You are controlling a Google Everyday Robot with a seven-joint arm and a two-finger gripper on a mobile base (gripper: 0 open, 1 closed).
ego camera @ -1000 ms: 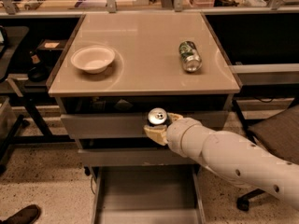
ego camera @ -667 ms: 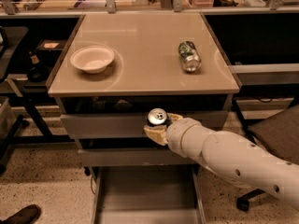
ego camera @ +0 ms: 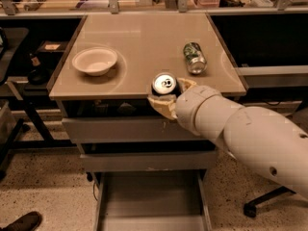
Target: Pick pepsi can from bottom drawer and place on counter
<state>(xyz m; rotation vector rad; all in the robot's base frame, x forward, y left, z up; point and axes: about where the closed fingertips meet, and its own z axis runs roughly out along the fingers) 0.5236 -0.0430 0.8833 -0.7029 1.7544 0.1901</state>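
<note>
Camera view, single frame. The gripper (ego camera: 168, 95) sits at centre frame, level with the front edge of the counter (ego camera: 144, 37). Its tan fingers (ego camera: 159, 105) are closed around the pepsi can (ego camera: 164, 83), one to each side of the body. The can is upright, with the silver top and pull tab facing the camera. It is clear of the bottom drawer (ego camera: 149, 203), which stands pulled out at lower centre with its floor bare. I cannot tell whether the can's base is above the counter lip or just short of it.

Judged step: transfer to the counter, release not yet done.

Notes for doing it well:
- Carry the can toward the upper part of the frame until its whole base is over beige surface, not the grey edge.
- Aim for the open patch between the white bowl (ego camera: 95, 60) at left and the green can (ego camera: 194, 57) at right (that one lies on its side and may roll if nudged).
- Keep the can vertical and lower it until it sits flat before opening the fingers.
- Draw the arm (ego camera: 250, 138) back toward lower right, away from the can.
</note>
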